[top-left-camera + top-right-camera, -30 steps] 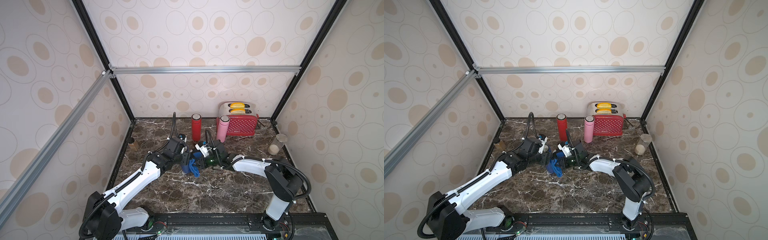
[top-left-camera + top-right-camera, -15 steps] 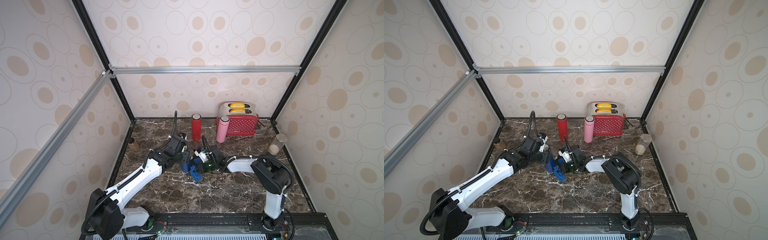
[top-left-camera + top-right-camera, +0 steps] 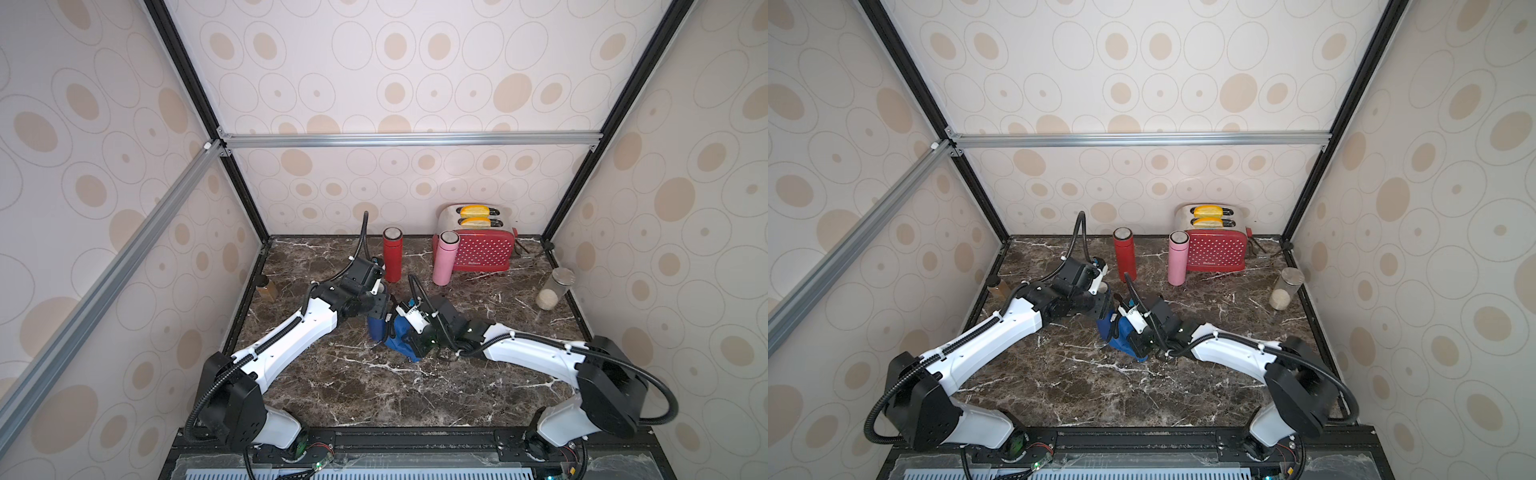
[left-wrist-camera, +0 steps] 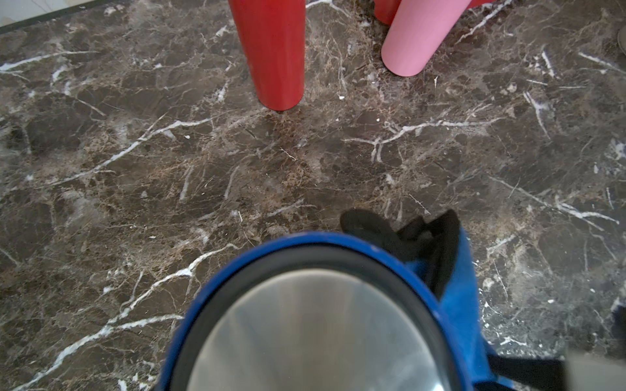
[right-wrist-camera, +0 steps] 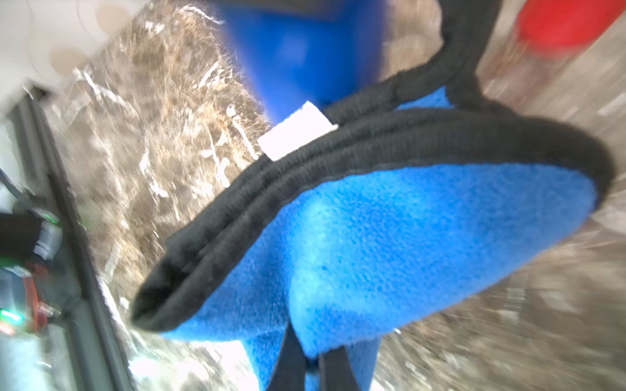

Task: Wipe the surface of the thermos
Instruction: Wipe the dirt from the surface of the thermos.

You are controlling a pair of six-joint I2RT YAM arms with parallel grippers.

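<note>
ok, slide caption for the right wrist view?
Black-edged blue cloth with white tag, close to the lens, in front of the blue thermos on the marble counter; image motion-blurred.

A blue thermos [image 3: 375, 328] with a steel top ringed in black stands near the middle of the dark marble tabletop [image 3: 374, 395]; the left wrist view looks almost straight down on its top. A blue fleece cloth [image 3: 402, 338], edged in black and showing a white tag, is bunched against its side.
</note>
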